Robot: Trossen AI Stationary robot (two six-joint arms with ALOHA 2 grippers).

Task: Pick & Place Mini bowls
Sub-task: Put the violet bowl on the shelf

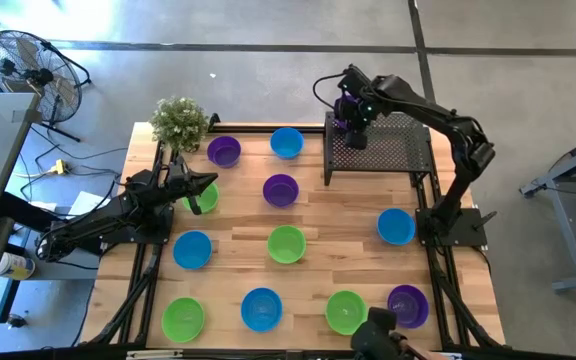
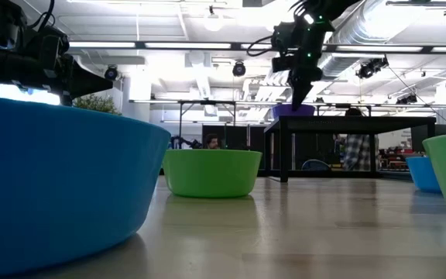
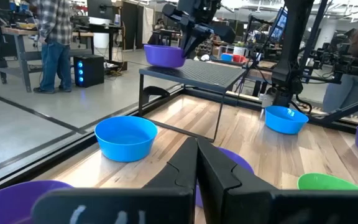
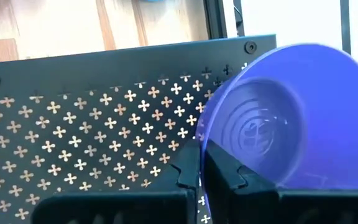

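Meanwhile the right pincer point(image 4: 200, 163) pinches a purple bowl's point(image 4: 303, 118) rim over the black tray point(image 4: 92, 124) — left pincer point(image 3: 197, 163) pressed together.

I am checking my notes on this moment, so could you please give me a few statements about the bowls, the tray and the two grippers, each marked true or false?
1. The right gripper is shut on the rim of a purple bowl. True.
2. That purple bowl is at the black perforated tray, not down on the wooden table. True.
3. The left gripper holds a green bowl. False: its fingers are shut on nothing, and it waits near the potted plant.
4. A blue bowl already sits on the tray. False: the only bowl at the tray is the purple one.
5. Three green bowls stand along the table's near edge. False: two green ones, plus a blue and a purple.
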